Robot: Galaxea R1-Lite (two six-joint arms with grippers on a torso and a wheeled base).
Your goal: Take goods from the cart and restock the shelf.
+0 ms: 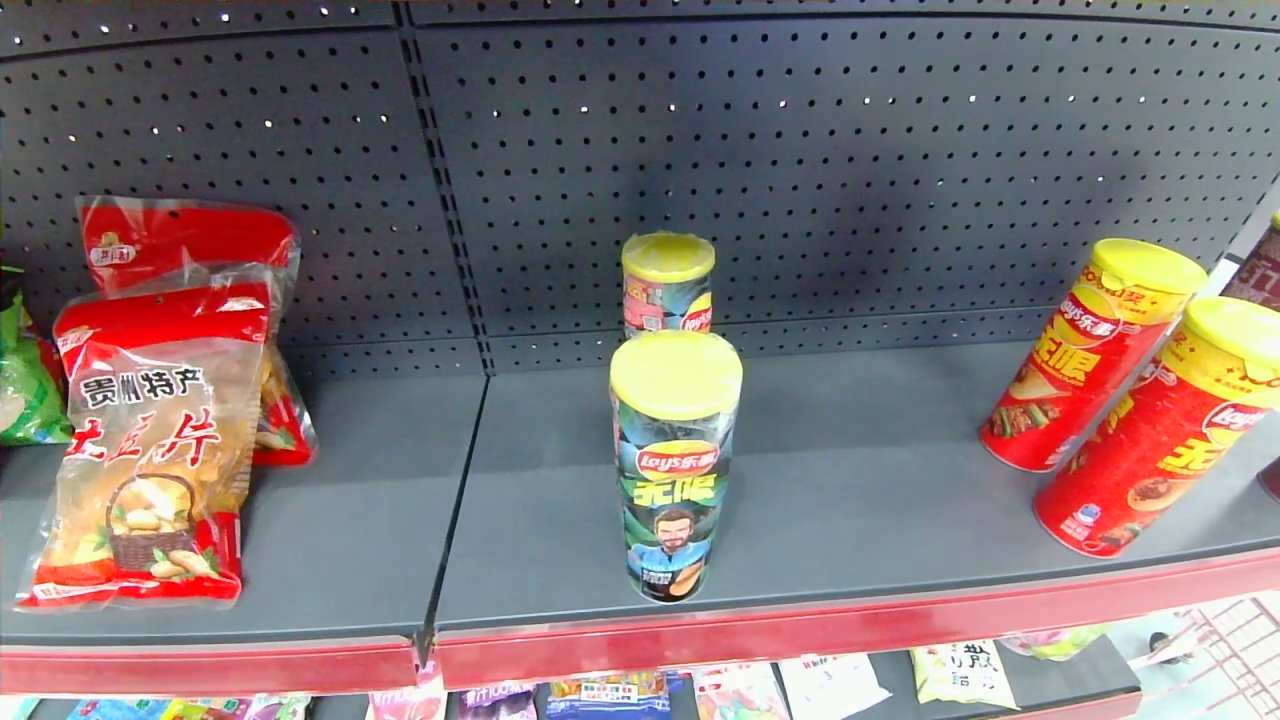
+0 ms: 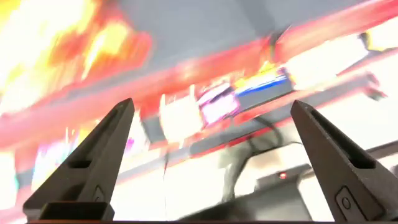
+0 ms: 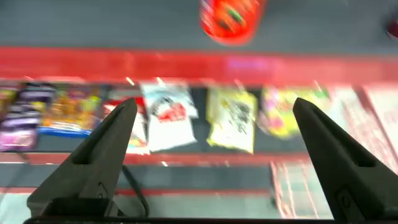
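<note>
Can (image 3: 231, 18), red, on shelf (image 3: 93, 25) beyond gaping right gripper (image 3: 214, 102) — left gripper (image 2: 212, 104) gapes too.

Smooth, matt grey metal shelf (image 1: 850, 480), edged with a glossy red front strip (image 1: 800, 630). Behind it, a matt dark perforated metal back panel (image 1: 850, 180). Glossy printed wrap on the green can (image 1: 672, 500), capped with a smooth yellow plastic lid (image 1: 676, 373). Same glossy finish on the rear can (image 1: 667, 290), the first red can (image 1: 1090, 360) and the second red can (image 1: 1160, 440). Shiny, crinkled plastic film, part clear and part red, on the snack bag (image 1: 145, 450). Matt dark, smooth fingers (image 2: 93, 168) on the left gripper (image 2: 212, 104) and on the right gripper (image 3: 214, 102).
</note>
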